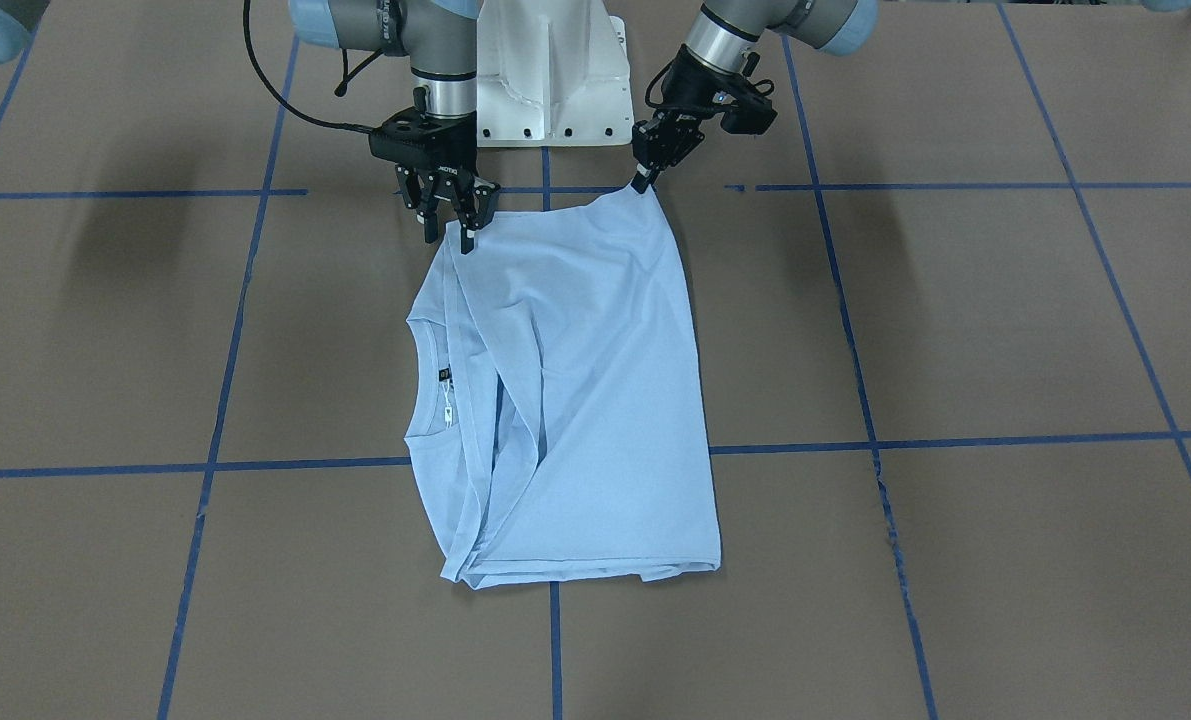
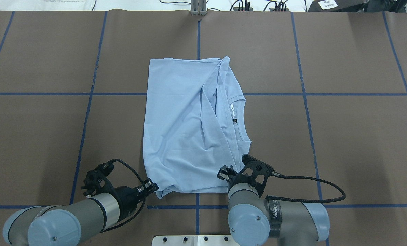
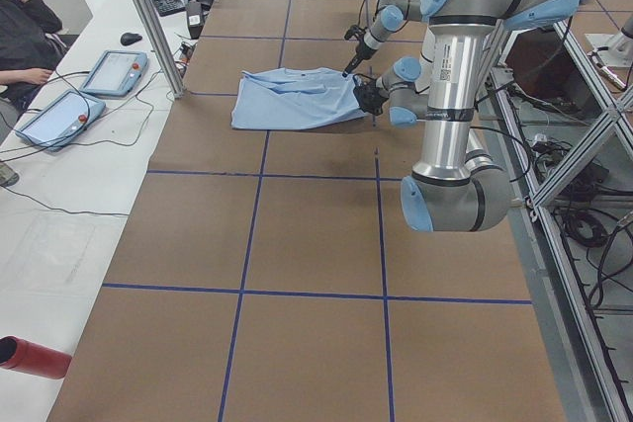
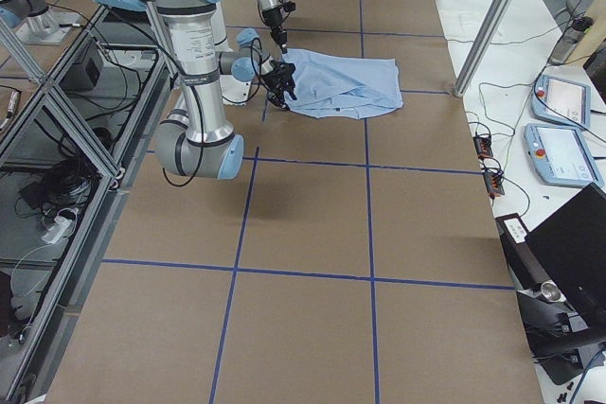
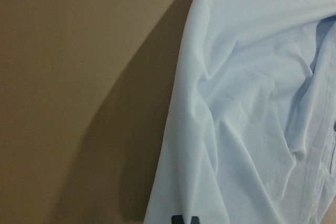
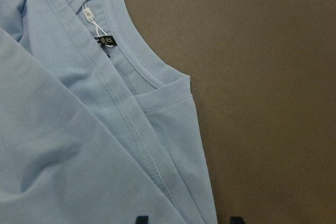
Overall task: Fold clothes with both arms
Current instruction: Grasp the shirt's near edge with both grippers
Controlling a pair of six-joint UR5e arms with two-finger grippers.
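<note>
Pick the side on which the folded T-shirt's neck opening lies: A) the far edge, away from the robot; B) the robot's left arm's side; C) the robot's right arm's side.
C: the dark neck label sits along the T-shirt edge on the right claw's side.

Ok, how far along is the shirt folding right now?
Looks partway. Done: the T-shirt lies as a rough rectangle, one layer folded across it, the neck label uncovered. In hand: the left gripper pinches a robot-side corner, while the right gripper stands open at the other. Left: the right must grip, then likely another fold; creases show.
</note>
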